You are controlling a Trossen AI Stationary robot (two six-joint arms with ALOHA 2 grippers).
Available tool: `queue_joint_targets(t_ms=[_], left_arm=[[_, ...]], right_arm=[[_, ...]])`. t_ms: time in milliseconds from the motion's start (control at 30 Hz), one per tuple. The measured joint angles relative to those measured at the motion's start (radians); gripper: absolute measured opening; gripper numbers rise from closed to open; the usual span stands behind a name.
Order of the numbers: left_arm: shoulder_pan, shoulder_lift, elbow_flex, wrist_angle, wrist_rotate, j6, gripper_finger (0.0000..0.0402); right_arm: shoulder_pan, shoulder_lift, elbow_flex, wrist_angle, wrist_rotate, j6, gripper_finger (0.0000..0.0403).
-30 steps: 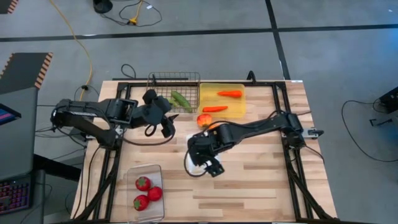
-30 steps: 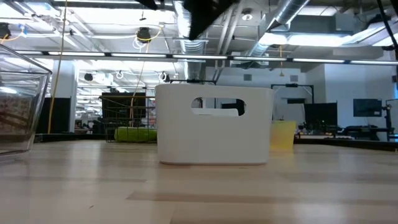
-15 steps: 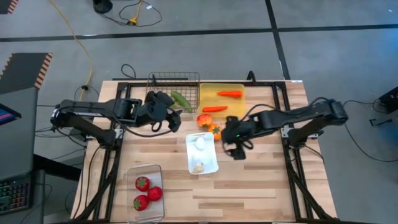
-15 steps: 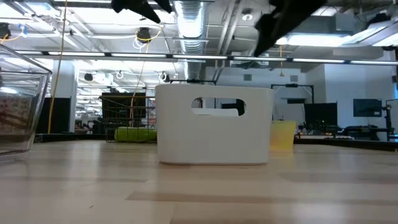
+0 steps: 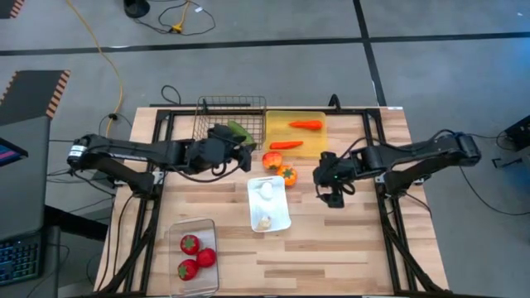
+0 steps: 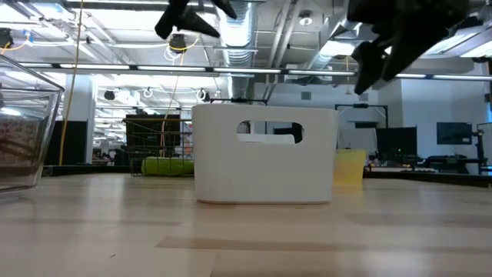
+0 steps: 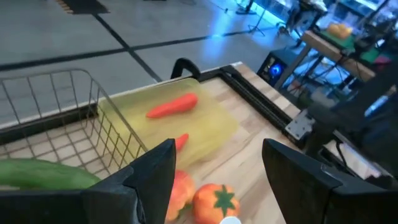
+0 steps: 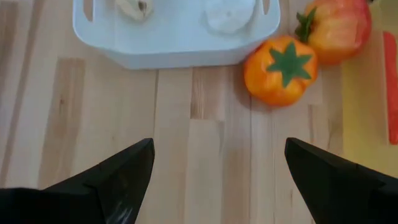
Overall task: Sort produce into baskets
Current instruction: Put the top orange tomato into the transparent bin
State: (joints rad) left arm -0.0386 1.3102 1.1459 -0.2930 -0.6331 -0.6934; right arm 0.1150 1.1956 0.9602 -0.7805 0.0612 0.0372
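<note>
Our right pincer, spread wide and empty, hovers near the two round fruits; we should centre over one before closing. Our left pincer, part-open and empty, hangs at the wire basket.

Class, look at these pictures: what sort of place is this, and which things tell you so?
Probably a robotics lab or workshop: exposed ceiling ducts, a yellow cable trailing over the bare grey floor, and a wooden table on a black frame.
</note>
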Motion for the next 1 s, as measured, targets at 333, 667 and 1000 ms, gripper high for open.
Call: queue_joint_targets(t_ms=[333, 667, 1000], left_arm=[[0.010, 0.000, -0.075, 0.009, 0.005, -0.108, 0.0261], [0.010, 0.000, -0.131, 0.026, 0.026, -0.186, 0.0343], [0.009, 0.000, -0.247, 0.109, 0.018, -0.340, 0.0362]], right_arm=[[0.000, 0.002, -0.052, 0.010, 0.051, -0.017, 0.0389], [0.000, 0.002, -0.052, 0.078, 0.080, -0.045, 0.0389], [0.000, 0.002, -0.052, 0.086, 0.075, -0.046, 0.0388]])
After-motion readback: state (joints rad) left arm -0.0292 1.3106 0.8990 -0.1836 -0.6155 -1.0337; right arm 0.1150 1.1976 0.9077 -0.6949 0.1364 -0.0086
